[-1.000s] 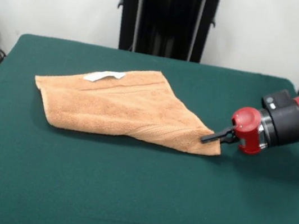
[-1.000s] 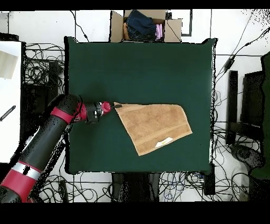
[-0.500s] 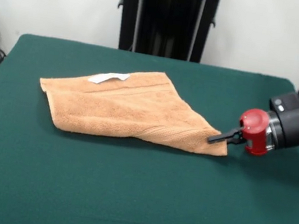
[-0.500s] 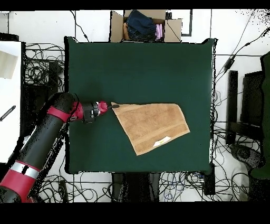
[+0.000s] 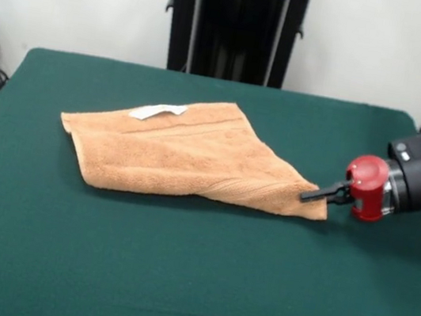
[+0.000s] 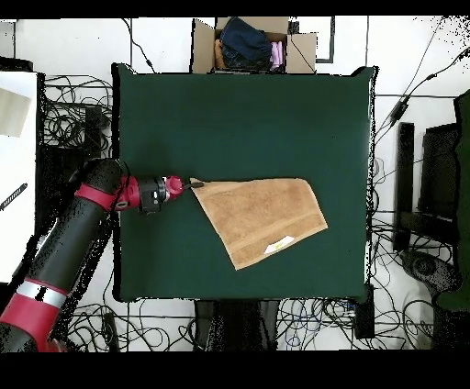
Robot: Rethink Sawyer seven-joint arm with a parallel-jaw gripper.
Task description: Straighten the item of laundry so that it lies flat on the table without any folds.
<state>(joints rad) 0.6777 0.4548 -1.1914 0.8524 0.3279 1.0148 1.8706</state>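
Item: folded towel (image 5: 186, 158), corner pinched in our gripper (image 5: 318, 196); its long axis lay straight out from the fingertips across the table (image 5: 175, 281).

One towel (image 5: 187, 154), one table (image 5: 175, 281), one pincer (image 5: 318, 194)

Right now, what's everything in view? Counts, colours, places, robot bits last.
towel: 1, light orange-tan, mid-table, folded over on itself, not flat
label: 1, white, on the towel's far edge in the front view
table: 1, dark green top, under everything
cardboard box: 1, brown, holding dark and pink cloth, off the table's top edge in the overhead view
cables: many, black, on the floor around the table in the overhead view
stand: 1, black, behind the table in the front view
arm: 1, red and black, reaching in low from the table's side
gripper: 1, black tips, shut on the towel's pointed corner
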